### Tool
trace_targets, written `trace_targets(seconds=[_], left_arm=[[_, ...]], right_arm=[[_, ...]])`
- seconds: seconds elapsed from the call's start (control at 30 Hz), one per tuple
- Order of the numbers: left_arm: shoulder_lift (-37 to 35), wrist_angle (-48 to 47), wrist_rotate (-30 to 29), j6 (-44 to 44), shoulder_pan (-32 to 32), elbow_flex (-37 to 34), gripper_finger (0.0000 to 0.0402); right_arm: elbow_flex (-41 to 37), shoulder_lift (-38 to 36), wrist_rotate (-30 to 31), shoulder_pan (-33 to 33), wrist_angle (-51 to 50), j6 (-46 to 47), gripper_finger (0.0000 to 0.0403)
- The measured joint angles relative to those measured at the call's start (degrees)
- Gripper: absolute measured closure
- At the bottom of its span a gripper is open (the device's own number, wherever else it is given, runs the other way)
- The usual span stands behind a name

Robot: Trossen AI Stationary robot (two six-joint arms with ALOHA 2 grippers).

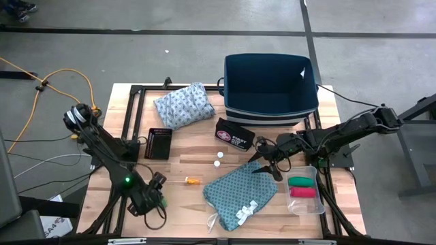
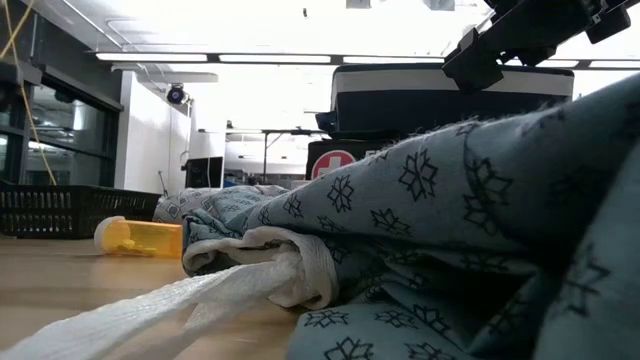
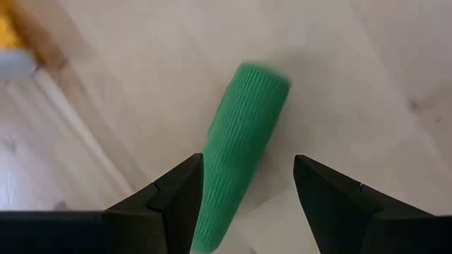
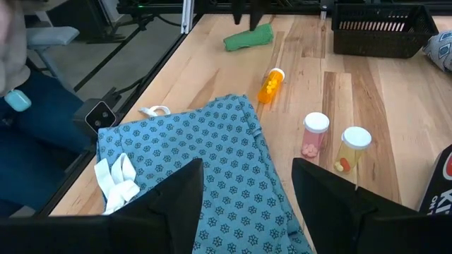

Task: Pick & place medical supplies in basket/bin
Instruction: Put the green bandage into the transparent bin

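A green roll point(image 3: 240, 141) lies on the wooden table, and my left gripper point(image 3: 247, 166) stands open over its near end, one finger on either side, near the table's left front point(image 1: 155, 197). A teal patterned cloth point(image 1: 242, 190) with white ties point(image 4: 116, 176) lies flat at the front middle. My right gripper point(image 4: 247, 169) hangs open above its far right corner point(image 1: 271, 167). A pale blue-grey cloth point(image 1: 184, 105) rests at the back. Another green roll and a red roll sit in a clear tray point(image 1: 303, 190).
A dark blue bin point(image 1: 271, 88) stands at the back, with a black first-aid case point(image 1: 234, 134) in front of it. A small black basket point(image 1: 159, 143) sits at the left. An orange bottle point(image 4: 270, 85) and two white-capped vials point(image 4: 316, 134) lie mid-table.
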Motion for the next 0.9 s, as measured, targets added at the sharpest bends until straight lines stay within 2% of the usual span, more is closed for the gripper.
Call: trace_targets(seconds=[0.27, 0.9], left_arm=[[-6.81, 2.94, 0.39, 0.04, 1.3, -7.08, 0.019], [-6.85, 11.9, 0.29, 0.72, 2.02, -13.38, 0.019]], right_arm=[[0.0, 0.0, 0.0, 0.0, 0.01, 0.01, 0.0199], [0.0, 0.0, 0.0, 0.0, 0.01, 0.02, 0.0199]])
